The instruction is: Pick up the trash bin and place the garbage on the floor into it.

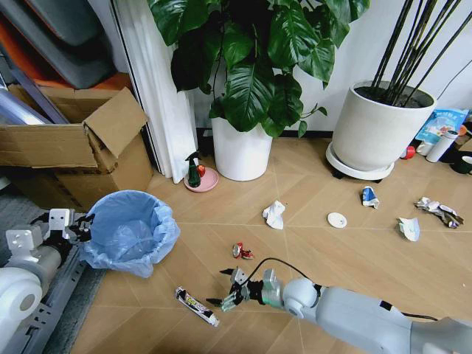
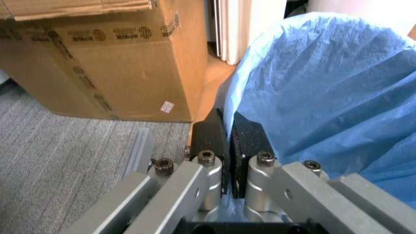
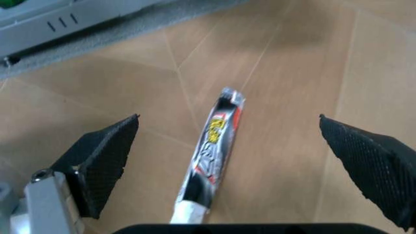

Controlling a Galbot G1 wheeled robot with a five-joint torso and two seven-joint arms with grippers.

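Your right gripper (image 1: 225,289), jaws spread, is still well above and approaching the dark flattened wrapper (image 1: 197,306) on the floor (image 1: 346,251), its long axis running between them, while your left gripper (image 2: 229,139) pinches the trash bin (image 1: 131,232) rim.

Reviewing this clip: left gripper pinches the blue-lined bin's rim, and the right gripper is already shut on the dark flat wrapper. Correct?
Not quite. The right wrist view shows the right gripper open, fingers apart either side of the dark wrapper, not gripping it. The left gripper does pinch the trash bin rim.
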